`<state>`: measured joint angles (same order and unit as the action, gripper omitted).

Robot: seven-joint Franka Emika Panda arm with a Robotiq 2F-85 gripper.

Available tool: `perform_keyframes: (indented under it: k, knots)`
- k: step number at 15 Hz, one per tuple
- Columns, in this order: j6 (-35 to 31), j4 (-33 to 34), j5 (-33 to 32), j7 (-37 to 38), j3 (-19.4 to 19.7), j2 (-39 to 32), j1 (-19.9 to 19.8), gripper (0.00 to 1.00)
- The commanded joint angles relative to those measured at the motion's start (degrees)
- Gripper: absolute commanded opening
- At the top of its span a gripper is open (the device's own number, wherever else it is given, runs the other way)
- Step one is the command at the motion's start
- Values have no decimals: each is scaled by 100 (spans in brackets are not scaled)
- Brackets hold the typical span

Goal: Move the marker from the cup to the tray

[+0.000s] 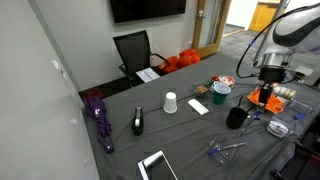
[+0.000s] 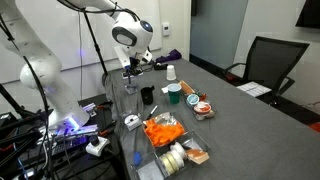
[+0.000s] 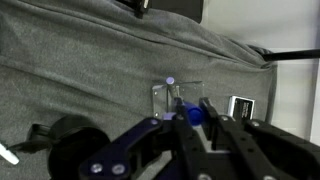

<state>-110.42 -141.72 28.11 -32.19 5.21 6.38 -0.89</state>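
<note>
My gripper [image 3: 191,106] is shut on a blue marker [image 3: 190,116], whose blue end shows between the fingers. It hangs above the grey table, seen in both exterior views [image 1: 272,78] [image 2: 130,72]. The teal cup [image 1: 220,91] [image 2: 175,94] stands on the table away from the gripper and is out of the wrist view. The orange tray [image 1: 262,99] [image 2: 161,131] lies near the table's edge. In the wrist view a clear plastic piece [image 3: 168,94] lies on the table straight under the marker.
A black cup [image 1: 236,117] [image 2: 147,95] stands close to the gripper and shows in the wrist view [image 3: 62,142]. A white paper cup [image 1: 170,102] [image 2: 171,72], a small round container [image 1: 278,128], a purple umbrella [image 1: 98,115], a tablet [image 1: 155,165] and a white card [image 1: 198,106] are on the table.
</note>
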Motion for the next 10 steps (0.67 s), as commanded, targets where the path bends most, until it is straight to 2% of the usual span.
perform_keyframes:
  k: [1, 10]
  knots:
    - [-365, -329, 239, -177, -100, 67, 79, 5]
    - [-1094, -476, 1037, -389, -462, -492, 382, 5]
